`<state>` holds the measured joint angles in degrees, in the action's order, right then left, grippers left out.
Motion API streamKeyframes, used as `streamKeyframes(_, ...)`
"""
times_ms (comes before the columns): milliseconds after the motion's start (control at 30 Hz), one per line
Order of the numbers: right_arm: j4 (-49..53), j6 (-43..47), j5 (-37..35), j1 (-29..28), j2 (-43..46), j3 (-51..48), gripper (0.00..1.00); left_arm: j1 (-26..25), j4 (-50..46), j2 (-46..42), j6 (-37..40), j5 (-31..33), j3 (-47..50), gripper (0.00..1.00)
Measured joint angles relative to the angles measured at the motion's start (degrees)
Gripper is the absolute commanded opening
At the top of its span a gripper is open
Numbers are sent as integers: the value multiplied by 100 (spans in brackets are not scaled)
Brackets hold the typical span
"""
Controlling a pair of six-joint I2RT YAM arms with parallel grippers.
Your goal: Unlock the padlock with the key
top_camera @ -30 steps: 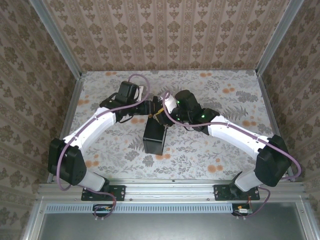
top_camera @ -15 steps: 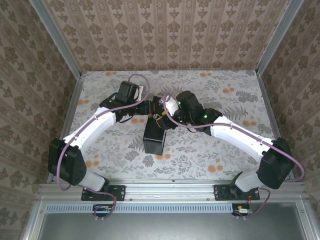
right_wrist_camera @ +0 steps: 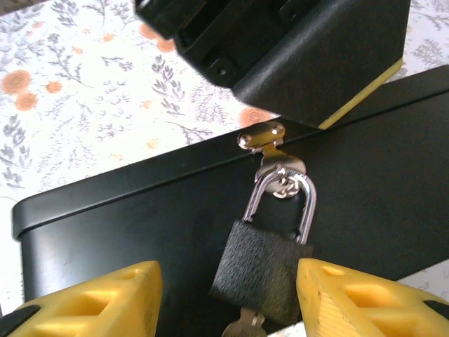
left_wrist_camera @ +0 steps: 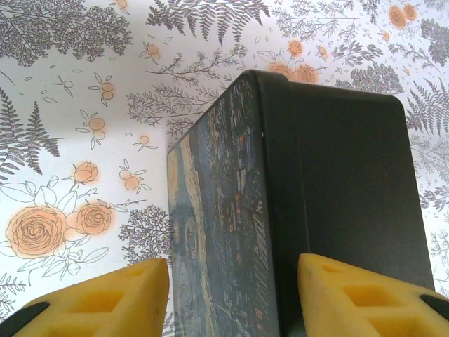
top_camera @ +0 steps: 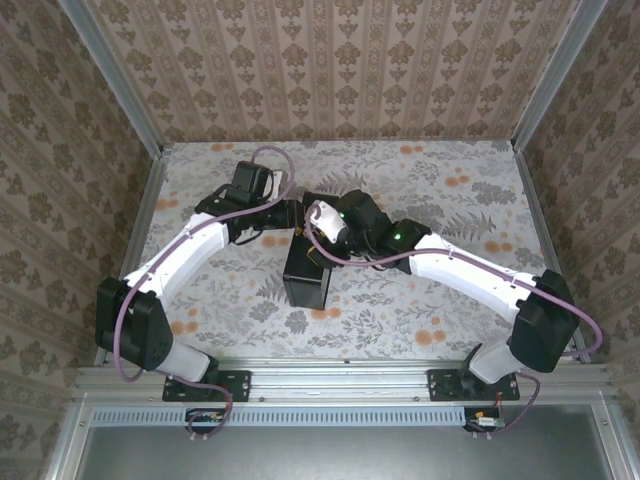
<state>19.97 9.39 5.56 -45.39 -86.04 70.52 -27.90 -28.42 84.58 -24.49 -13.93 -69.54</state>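
The small dark grey padlock (right_wrist_camera: 263, 270) hangs by its silver shackle from the hasp (right_wrist_camera: 263, 137) of the dark box (right_wrist_camera: 126, 232). A silver key (right_wrist_camera: 242, 328) sticks out of its underside. My right gripper (right_wrist_camera: 228, 302) is open, with a yellow finger on each side of the padlock and not touching it. My left gripper (left_wrist_camera: 233, 295) is also open, its yellow fingers apart over the end of the box (left_wrist_camera: 351, 182), whose painted side faces left. From above, both grippers meet over the box (top_camera: 305, 280).
The black body of the left gripper (right_wrist_camera: 302, 49) sits just beyond the hasp, close above the padlock. The floral tablecloth (top_camera: 450, 300) lies around the box. Patterned walls enclose the table on three sides.
The right gripper has turned a little over the box. The left arm and the box have shifted slightly left.
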Motion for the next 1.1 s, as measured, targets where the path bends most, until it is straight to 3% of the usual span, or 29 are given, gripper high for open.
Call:
streamKeyframes(100, 70, 149, -111, 0, -107, 105, 45, 4, 0, 0, 0, -22, 0, 51)
streamKeyframes(433, 258, 455, -243, 2, -273, 240, 47, 24, -4, 2, 0, -46, 0, 50)
streamKeyframes(600, 260, 509, -310, 4, -297, 264, 27, 24, -7, 2, 2, -44, 0, 50)
streamKeyframes(733, 245, 369, -330, 101, -310, 278, 22, 37, -11, -4, 2, -39, 0, 50)
streamKeyframes(1100, 81, -815, 861, 898, -179, 236, 19, 35, 17, -33, 0, -37, 39, 50)
